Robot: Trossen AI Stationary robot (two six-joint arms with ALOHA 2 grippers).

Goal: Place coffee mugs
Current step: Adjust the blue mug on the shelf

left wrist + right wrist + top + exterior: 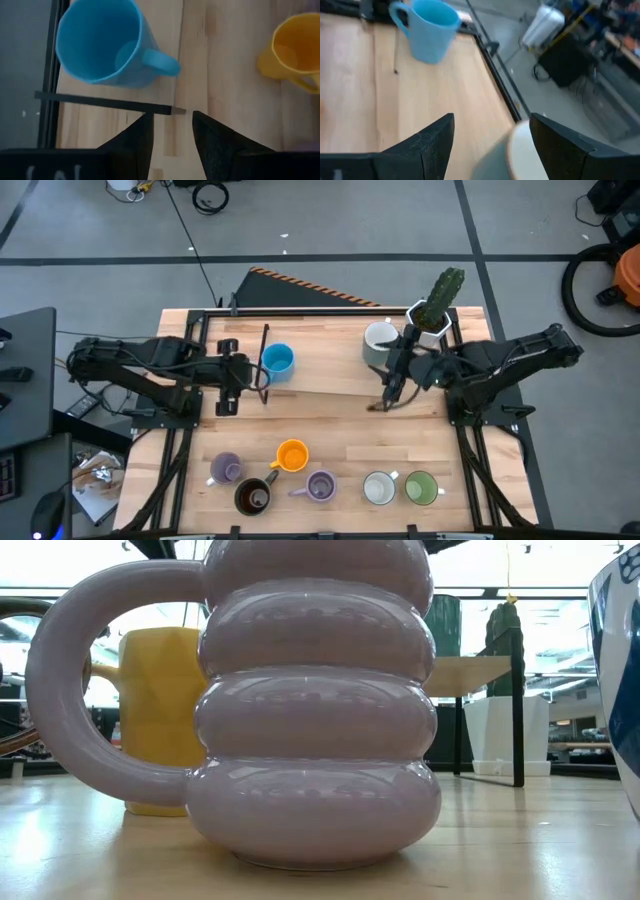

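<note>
From above, the table (330, 415) holds eight mugs. The blue mug (277, 360) stands in the far left part, just beside the left gripper (263, 373), whose fingers are spread and empty. A white mug (379, 343) stands at the far right beside the cactus pot (436, 313), with the right gripper (392, 387) close beside it on the near side. Along the near edge run a lavender mug (225, 469), the brown mug (253, 496), the orange mug (292, 455), a second lavender mug (320, 486), a second white mug (379, 489) and the green mug (421, 488).

At table height, the ribbed lavender mug (310, 710) fills the picture, handle to the left. The orange mug (160, 720) stands behind it, and the pot (505, 730) shows far back.

The left wrist camera shows the blue mug (102, 42) upright beyond the parted, empty fingers (215, 140), its handle toward the orange mug (295, 50), which stands well apart.

The right wrist camera shows wide-open fingers (425, 145) gripping nothing, the white mug's rim (520, 150) between them, and the blue mug (430, 30) far across the table
</note>
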